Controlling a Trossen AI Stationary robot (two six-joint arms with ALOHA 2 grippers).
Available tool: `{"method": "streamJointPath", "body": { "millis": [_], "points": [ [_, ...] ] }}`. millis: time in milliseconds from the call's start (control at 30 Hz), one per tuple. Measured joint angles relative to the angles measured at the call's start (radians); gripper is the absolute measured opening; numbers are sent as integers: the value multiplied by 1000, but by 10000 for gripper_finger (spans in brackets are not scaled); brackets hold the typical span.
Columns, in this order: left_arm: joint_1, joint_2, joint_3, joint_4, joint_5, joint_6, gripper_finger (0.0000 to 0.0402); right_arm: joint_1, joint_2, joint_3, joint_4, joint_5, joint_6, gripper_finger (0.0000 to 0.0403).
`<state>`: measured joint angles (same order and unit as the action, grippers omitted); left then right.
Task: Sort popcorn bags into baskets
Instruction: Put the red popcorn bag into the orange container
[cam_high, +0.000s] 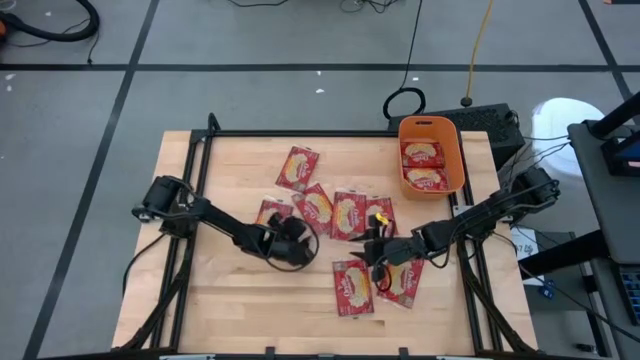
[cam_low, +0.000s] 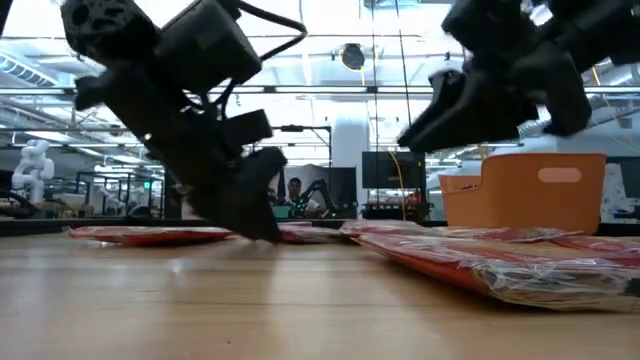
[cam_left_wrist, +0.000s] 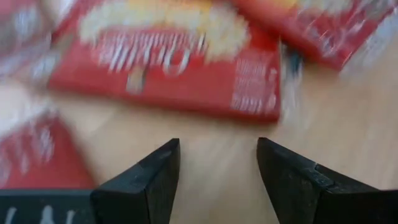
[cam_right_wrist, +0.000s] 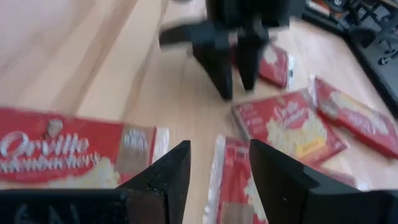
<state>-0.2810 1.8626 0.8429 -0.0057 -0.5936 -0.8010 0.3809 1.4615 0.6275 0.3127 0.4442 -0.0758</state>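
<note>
Several red popcorn bags (cam_high: 349, 213) lie flat in the middle of the wooden table. The orange basket (cam_high: 452, 148) stands at the far right corner with two bags (cam_high: 423, 165) inside. My left gripper (cam_high: 303, 243) is open and low over bare wood, slanting down, just short of a bag's long edge (cam_left_wrist: 168, 93); in the low view its fingertips (cam_low: 262, 226) are close to the tabletop. My right gripper (cam_high: 370, 250) is open and hangs higher, above the near bags (cam_right_wrist: 56, 155), facing the left gripper (cam_right_wrist: 233, 71).
Two bags (cam_high: 352, 287) lie near the front edge under the right arm. A black metal frame (cam_high: 300, 133) borders the table. A dark device (cam_high: 490, 120) and cables sit behind the basket. Bare wood (cam_high: 220, 290) shows at the near left.
</note>
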Motion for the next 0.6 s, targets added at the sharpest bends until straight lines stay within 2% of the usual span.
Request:
{"method": "streamJointPath", "body": {
  "millis": [100,333,600],
  "points": [
    [-37,-48,0,-139,37,-67,216,0,0,-30,28,0,10,155],
    [-146,-155,1,-311,40,-120,216,0,-1,-68,111,0,10,155],
    [-258,-174,-2,-558,23,-124,216,0,0,-69,164,0,-17,155]
  ]
}}
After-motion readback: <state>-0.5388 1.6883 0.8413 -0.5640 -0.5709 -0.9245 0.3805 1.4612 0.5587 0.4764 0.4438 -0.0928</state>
